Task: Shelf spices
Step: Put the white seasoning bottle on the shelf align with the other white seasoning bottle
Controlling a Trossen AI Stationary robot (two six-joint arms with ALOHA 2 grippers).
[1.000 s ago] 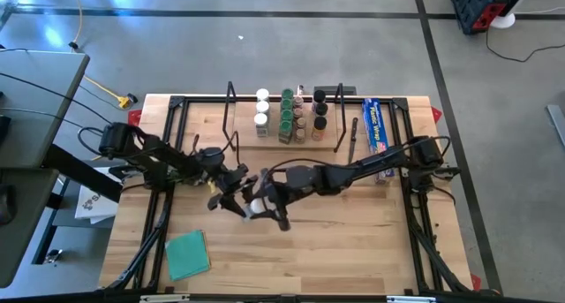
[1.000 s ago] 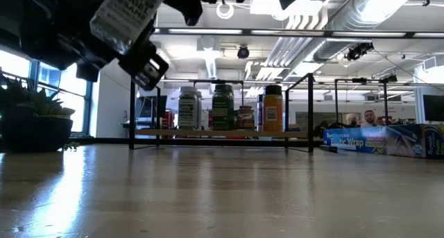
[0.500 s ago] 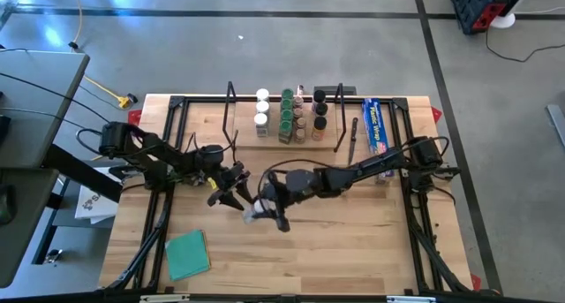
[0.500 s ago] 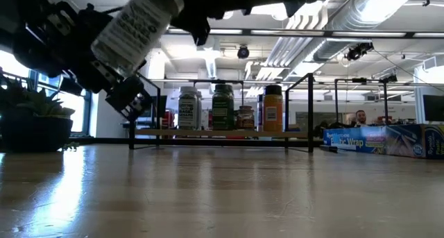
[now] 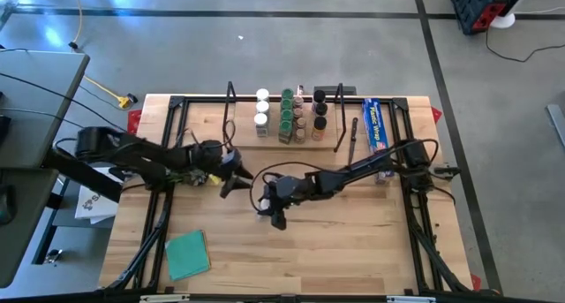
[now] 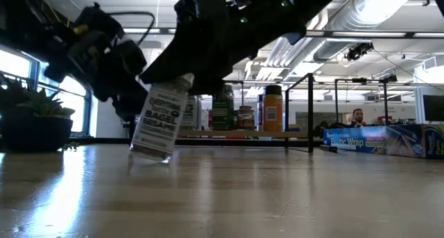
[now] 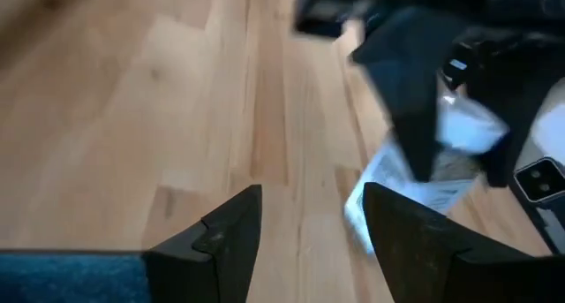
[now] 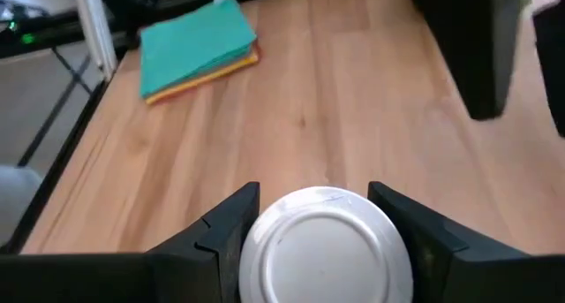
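Observation:
A clear spice jar (image 6: 158,123) with a white lid and a printed label hangs tilted, low over the table's middle, with my right gripper (image 8: 313,193) shut on it. My left gripper (image 5: 231,181) stands open just to its left, nothing between its fingers (image 7: 231,237). The shelf (image 5: 282,117), a wooden board in black end frames, stands at the far edge with several jars (image 6: 223,107) on it. I cannot tell whether the held jar's bottom touches the table. My right gripper pinches the jar's white lid (image 8: 322,246) by its two sides between its fingers (image 8: 225,228). It comes slanting down from the table's right. The jar hangs below the fingers, lid end up and tilted, its bottom (image 6: 149,155) at or just above the tabletop.
A long blue wrap box (image 5: 375,124) lies right of the shelf. A flat teal square (image 5: 187,254) lies near the front left corner. Bare wood (image 5: 335,250) spreads in front of both grippers. Black frame rails (image 5: 168,135) run along the table's sides.
My right gripper has sunk toward the table with the jar, which has swung from a steep slant high up to nearly upright and low. My left gripper has drawn away from the jar's lower end, toward the table's far edge, and tipped more level.

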